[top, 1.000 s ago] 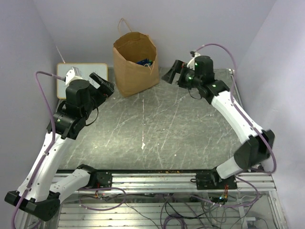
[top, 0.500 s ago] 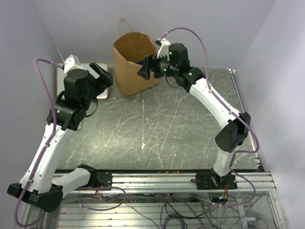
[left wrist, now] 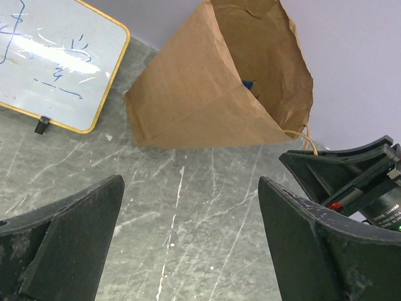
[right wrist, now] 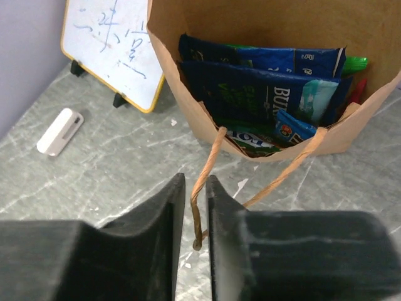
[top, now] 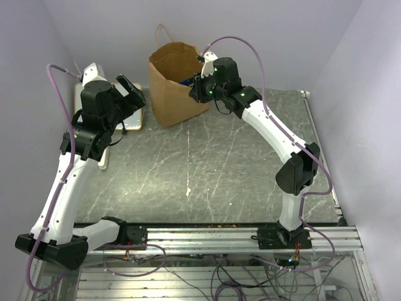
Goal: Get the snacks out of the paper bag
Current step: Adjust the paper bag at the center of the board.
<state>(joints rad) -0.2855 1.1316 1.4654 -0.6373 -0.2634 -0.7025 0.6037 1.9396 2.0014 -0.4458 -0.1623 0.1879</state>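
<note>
1. A small white whiteboard with a yellow-orange frame (left wrist: 56,63) stands at the far left corner of the grey marbled worktop (top: 219,163). A short white stick-shaped object (right wrist: 59,132) lies flat in front of it. Neither belongs to the task.
2. The left hand (left wrist: 191,188) hangs above the worktop just left of the bag with its fingers spread wide and nothing between them.
3. The tall brown kraft paper bag (top: 175,94) stands upright at the far edge, left of centre, with its mouth open.
4. The glossy foil snack packets (right wrist: 263,81) are all inside the bag, standing on edge. Dark blue ones are in front, with green and a sliver of red behind. None is out on the worktop.
5. The right hand (right wrist: 195,185) sits at the bag's right rim. Its fingers are drawn nearly together with the bag's thin twisted paper handle (right wrist: 207,169) running between them, so it looks pinched.
6. Judged from this, the step in hand is steadying the bag by its handle, and no packet has been extracted yet.
7. The next move likely calls for the right hand to hold the bag steady. The open left hand would then reach into the mouth and close on the edge of the nearest blue packet without crushing the paper wall.
</note>
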